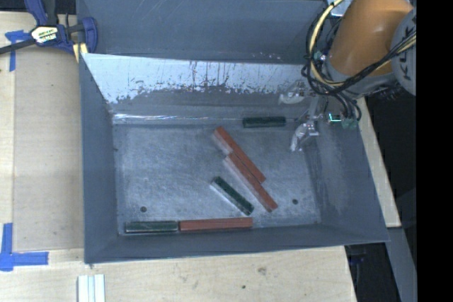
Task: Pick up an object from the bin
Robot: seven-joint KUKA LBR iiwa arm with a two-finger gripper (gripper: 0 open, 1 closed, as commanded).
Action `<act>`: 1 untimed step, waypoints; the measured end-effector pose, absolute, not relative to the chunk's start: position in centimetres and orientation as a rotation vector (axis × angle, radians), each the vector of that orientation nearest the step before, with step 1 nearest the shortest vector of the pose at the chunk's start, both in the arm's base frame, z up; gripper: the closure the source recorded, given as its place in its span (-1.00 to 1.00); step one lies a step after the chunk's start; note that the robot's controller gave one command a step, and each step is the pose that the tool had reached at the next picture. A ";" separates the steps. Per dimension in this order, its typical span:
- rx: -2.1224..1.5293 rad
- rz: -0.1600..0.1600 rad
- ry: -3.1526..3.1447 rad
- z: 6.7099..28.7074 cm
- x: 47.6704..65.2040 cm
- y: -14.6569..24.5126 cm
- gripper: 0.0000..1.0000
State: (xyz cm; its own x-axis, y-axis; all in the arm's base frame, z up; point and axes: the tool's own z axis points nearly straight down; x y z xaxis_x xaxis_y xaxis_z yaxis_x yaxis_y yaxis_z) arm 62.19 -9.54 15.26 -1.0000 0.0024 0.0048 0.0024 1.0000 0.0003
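**Gripper (303, 136) low at right rear of grey bin (99, 173), dark green bar (264, 122) just beside it**

Camera view: the gripper hangs low near the right rear corner of the grey bin; whether it is wide or narrow cannot be told. The dark green bar lies nearest, toward the view's left of the gripper, its long axis running along the back wall; it looks the likeliest pick. Further left and forward, two red-brown bars (241, 163) and a second green bar (232, 195) lie diagonally on the floor; a green-and-brown pair (187, 225) lies end to end along the front wall.
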 end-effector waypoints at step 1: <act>-0.001 0.001 -3.145 15.8 62.4 -9.5 -1.00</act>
